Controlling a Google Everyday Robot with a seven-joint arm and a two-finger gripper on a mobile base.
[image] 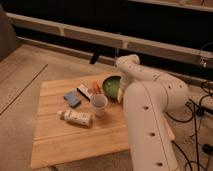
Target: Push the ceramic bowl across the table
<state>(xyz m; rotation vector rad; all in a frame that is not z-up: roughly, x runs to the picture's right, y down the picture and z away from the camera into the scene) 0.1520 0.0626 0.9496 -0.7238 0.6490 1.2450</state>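
Observation:
The green ceramic bowl (111, 86) sits on the light wooden table (75, 135), near its far right part. My white arm reaches over the right side of the table, and the gripper (120, 93) is down at the bowl's right edge, partly hidden by the arm. A small white cup (99, 105) stands just in front and left of the bowl.
A white bottle (76, 117) lies on its side at front left of the cup. A blue-grey block (72, 99), a dark and white packet (84, 92) and an orange item (95, 87) lie left of the bowl. Cables (200, 107) lie on the floor at right.

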